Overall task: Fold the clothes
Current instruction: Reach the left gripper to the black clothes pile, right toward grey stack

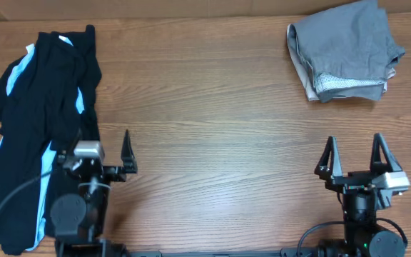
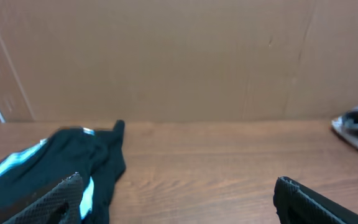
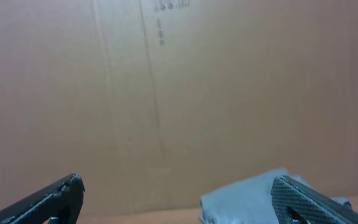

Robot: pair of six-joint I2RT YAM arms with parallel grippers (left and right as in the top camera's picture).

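At the near edge of the bench (image 1: pixel 205 107), both arms sit low and drawn back.

Left pincer (image 1: pixel 93 146) is spread wide with nothing between its fingers. It hovers at the inner edge of the black garment (image 1: pixel 41 107); one finger is lost against the dark cloth in the overhead view. Right pincer (image 1: pixel 354 146) is also spread wide and empty, over bare wood, well apart from any cloth.

Outward from the left: the black garment, with pale blue stripes, lies rumpled in a long heap down the left side of the bench, unfolded and partly under the left arm. Likely the piece to work next, which would explain the left pincer poised beside it.

Outward from the right: grey garment (image 1: pixel 344 50) at the far right corner, a compact bundle with layers stacked. It looks already folded and set aside, out of the working middle. Bare wood lies between the two pieces — room, I judge, for spreading the black one flat.

Cardboard wall (image 2: pixel 166 56) closes the far side.
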